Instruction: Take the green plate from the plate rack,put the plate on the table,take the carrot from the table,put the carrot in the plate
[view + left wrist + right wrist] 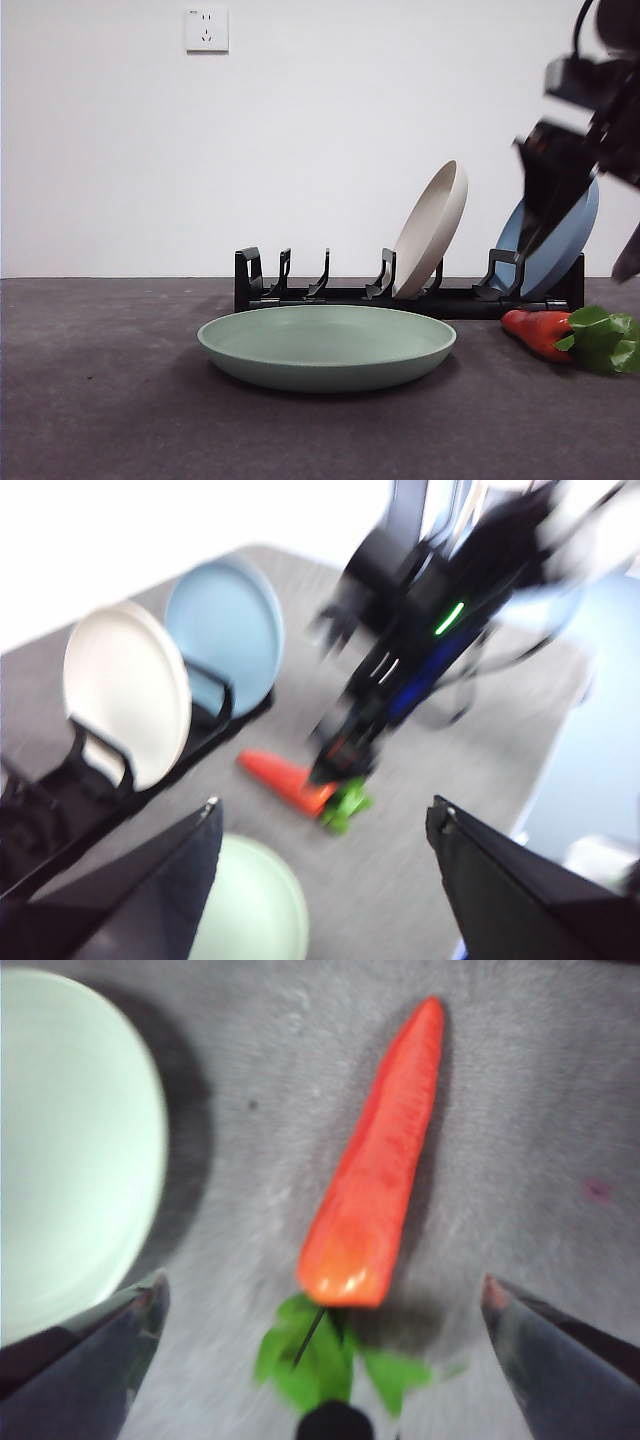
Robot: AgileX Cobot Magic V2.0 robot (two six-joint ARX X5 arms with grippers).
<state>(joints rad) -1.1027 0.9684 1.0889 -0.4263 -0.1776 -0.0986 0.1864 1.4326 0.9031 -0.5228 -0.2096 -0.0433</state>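
Observation:
The green plate (326, 345) lies flat on the table (110, 400), in front of the plate rack (330, 296). The carrot (540, 330) lies on the table to the right of the plate, its leaves (605, 342) at the far right. My right gripper (322, 1295) hangs open above the carrot (375, 1180), one jaw on each side of the leafy end, touching nothing. Its arm (575, 150) comes down from the top right. My left gripper (325, 818) is open and empty, high above the table, with the green plate (255, 905) below it.
A beige plate (432, 228) and a blue plate (565, 245) stand tilted in the right half of the rack. The rack's left prongs hold nothing. A wall socket (206, 29) sits on the white wall behind.

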